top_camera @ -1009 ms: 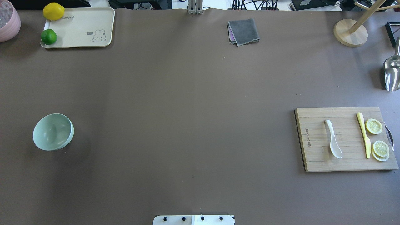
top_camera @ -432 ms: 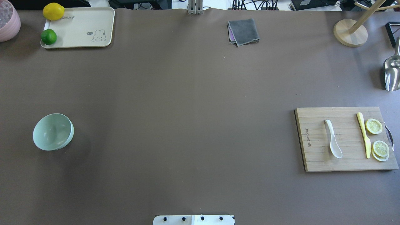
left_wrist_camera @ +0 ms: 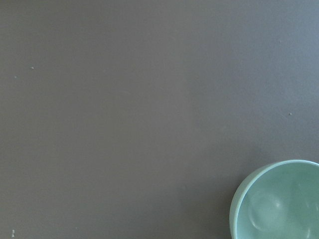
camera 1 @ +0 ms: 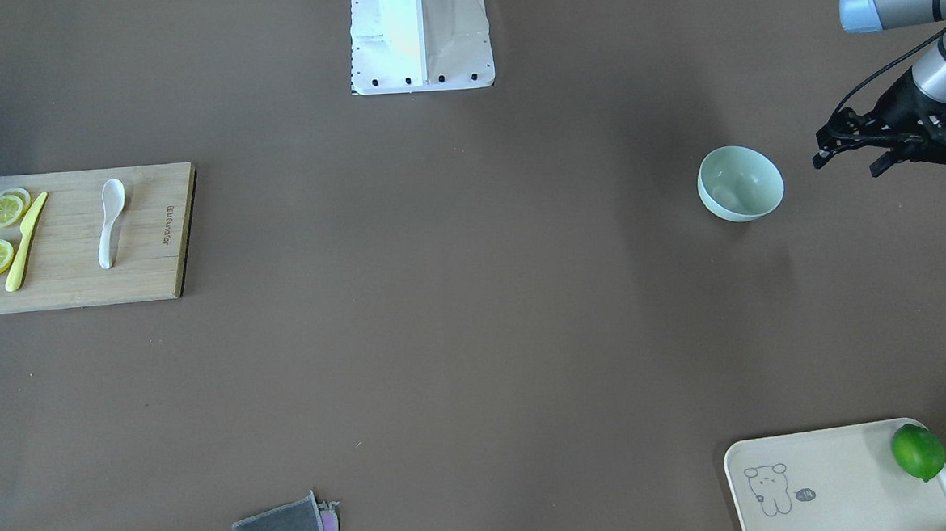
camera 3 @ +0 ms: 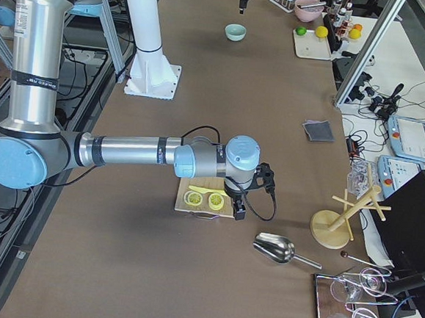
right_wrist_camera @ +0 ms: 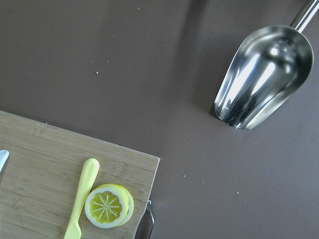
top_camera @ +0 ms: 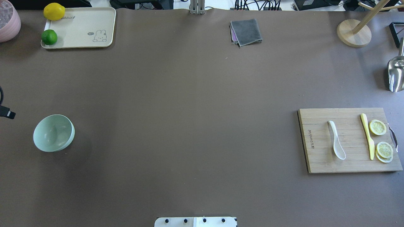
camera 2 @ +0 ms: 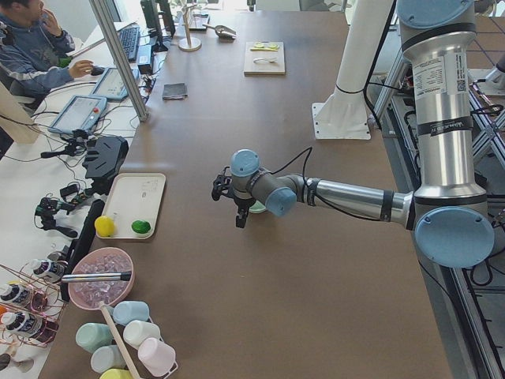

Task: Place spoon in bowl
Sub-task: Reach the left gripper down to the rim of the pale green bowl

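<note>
The white spoon point(top_camera: 336, 140) lies flat on a wooden cutting board point(top_camera: 318, 157) at the right, scoop toward the robot. It also shows in the front view point(camera 1: 110, 220). The mint-green bowl point(top_camera: 53, 133) stands upright and empty at the left, also in the left wrist view point(left_wrist_camera: 279, 204). My left gripper point(camera 1: 846, 163) hovers open and empty just beyond the bowl's outer side, apart from it. My right gripper point(camera 3: 238, 207) shows in the exterior right view, above the board's outer end near the lemon slices. It is open.
A yellow plastic knife point(top_camera: 367, 135) and lemon slices point(top_camera: 377, 127) lie on the board beside the spoon. A metal scoop point(top_camera: 396, 74) lies past the board. A cream tray point(top_camera: 82, 28) with a lime and a lemon, a grey cloth point(top_camera: 246, 31) and a wooden stand point(top_camera: 353, 33) stand along the far edge.
A black part of my left gripper has come into the overhead view at its left edge, beside the bowl. The spoon and the bowl have not moved.
</note>
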Robot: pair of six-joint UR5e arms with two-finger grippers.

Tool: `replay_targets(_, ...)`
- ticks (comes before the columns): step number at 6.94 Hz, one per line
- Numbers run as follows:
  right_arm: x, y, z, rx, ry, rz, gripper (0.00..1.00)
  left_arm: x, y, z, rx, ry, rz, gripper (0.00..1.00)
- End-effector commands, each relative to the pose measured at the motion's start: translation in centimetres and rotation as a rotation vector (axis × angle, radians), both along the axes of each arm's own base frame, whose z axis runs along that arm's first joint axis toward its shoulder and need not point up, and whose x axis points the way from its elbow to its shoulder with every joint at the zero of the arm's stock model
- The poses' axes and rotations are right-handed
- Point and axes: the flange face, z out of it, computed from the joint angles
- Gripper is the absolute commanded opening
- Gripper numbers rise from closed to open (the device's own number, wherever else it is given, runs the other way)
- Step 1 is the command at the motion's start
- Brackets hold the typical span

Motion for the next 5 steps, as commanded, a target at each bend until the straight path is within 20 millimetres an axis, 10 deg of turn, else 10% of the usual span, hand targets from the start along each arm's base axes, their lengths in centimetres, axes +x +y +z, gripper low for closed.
replay_targets(1,-0.2,0.2,0.2,-0.003,-0.003,0.000,1.00,3.8,1.4,-0.3,-0.051,0.011,0.020,0.97)
replay_targets(5,-0.6,0.5,0.6,-0.011,0.002,-0.010,1.00,6.1,1.0,1.6,-0.047,0.016,0.051,0.78)
